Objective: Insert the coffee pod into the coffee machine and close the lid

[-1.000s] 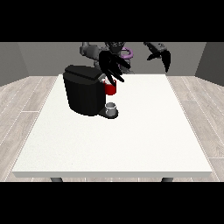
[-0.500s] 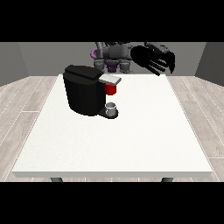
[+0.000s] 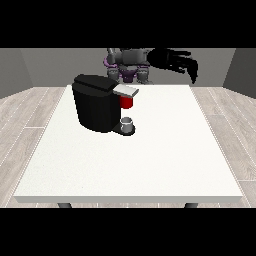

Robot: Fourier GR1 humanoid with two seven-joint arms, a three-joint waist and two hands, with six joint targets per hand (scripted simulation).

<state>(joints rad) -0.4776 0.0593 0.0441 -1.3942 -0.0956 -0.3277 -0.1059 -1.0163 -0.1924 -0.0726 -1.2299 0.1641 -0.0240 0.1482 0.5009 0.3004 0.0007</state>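
Hovering hand at view's right (image 3: 181,62), fingers seemingly drooping open (empty), well apart from coffee machine (image 3: 97,102).

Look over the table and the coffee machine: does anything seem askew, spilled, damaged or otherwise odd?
Nothing stands out. The coffee machine stands upright on the white table, its grey lid lying flat above the red part, with a small grey cup on its base. No spill shows. The hand at the view's right hangs above the table's far edge.

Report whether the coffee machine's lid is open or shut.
Shut, as far as the front view shows: the grey lid lies flat over the red part of the coffee machine, with no gap visible.
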